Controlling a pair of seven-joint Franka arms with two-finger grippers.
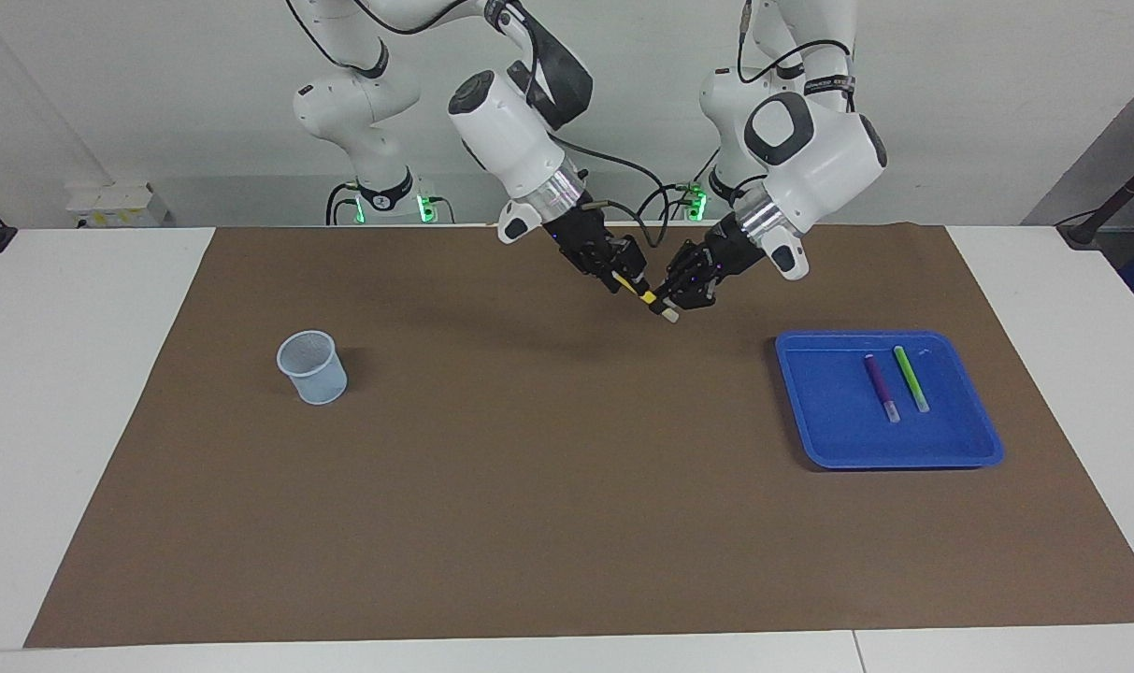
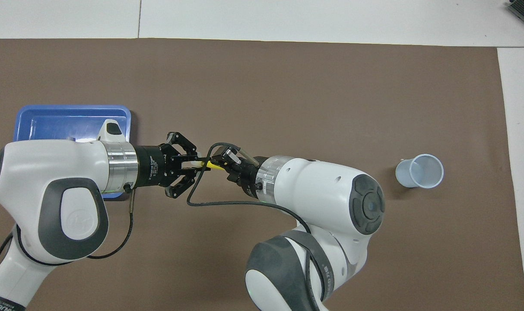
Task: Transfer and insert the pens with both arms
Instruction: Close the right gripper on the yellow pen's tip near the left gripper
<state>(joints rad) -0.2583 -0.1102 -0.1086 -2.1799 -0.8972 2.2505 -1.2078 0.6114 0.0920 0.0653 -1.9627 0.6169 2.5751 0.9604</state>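
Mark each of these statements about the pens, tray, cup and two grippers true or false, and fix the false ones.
1. The slim yellow marker pen lies in the blue plastic tray. False: it is up in the air between the left gripper and the right gripper, over the brown mat.
2. The slim purple marker pen and the slim bright green marker pen lie in the tray. True.
3. The left gripper is shut on the yellow pen. True.
4. The pale translucent plastic cup lies tipped over. False: it stands upright.
5. The cup holds a pen. False: no pen shows in it.
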